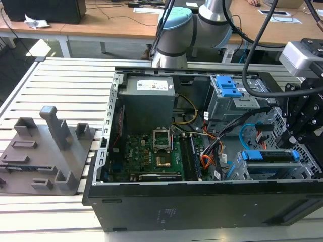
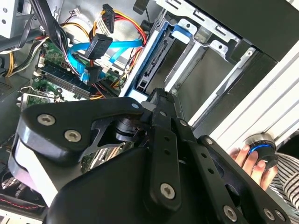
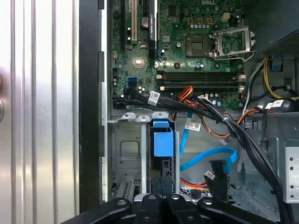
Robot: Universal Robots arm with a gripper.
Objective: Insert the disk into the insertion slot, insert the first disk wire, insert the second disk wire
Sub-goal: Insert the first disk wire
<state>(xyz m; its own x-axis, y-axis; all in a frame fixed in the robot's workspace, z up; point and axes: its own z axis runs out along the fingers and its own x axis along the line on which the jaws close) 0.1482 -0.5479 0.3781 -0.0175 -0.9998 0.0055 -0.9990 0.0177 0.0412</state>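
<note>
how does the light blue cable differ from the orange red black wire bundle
The second disk wire is one flat cable; the first disk wire is several thin strands. The second disk wire is light blue; the first disk wire is orange, red and black. Both end in a small dark plug inside the computer case.

Blue-framed disk (image 1: 267, 157) in the insertion slot (image 1: 282, 173), the black hand (image 1: 299, 132) close beside it.
</note>
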